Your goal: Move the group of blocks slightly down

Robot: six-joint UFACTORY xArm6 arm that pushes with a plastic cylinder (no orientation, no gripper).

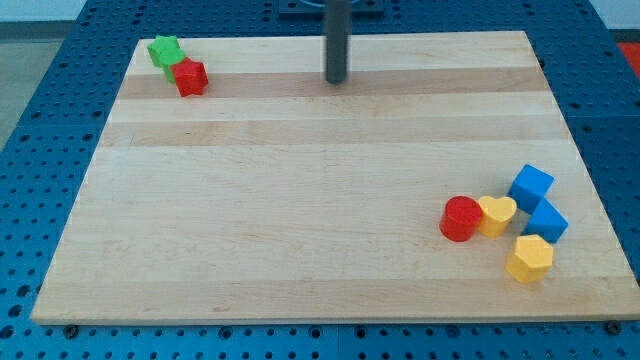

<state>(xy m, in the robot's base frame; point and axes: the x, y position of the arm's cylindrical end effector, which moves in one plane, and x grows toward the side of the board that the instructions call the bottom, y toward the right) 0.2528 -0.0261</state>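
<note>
A group of blocks sits at the view's lower right: a red cylinder (pixel 461 219), a yellow heart (pixel 497 214), a blue cube (pixel 531 186), a second blue block (pixel 546 221) and a yellow hexagon (pixel 529 259). They touch or nearly touch each other. A green star (pixel 164 50) and a red block (pixel 190 77) sit together at the view's top left. My tip (pixel 336 80) is at the view's top centre, far from both groups and touching no block.
The wooden board (pixel 300 200) lies on a blue perforated table (pixel 40 120). The lower-right group sits close to the board's right edge.
</note>
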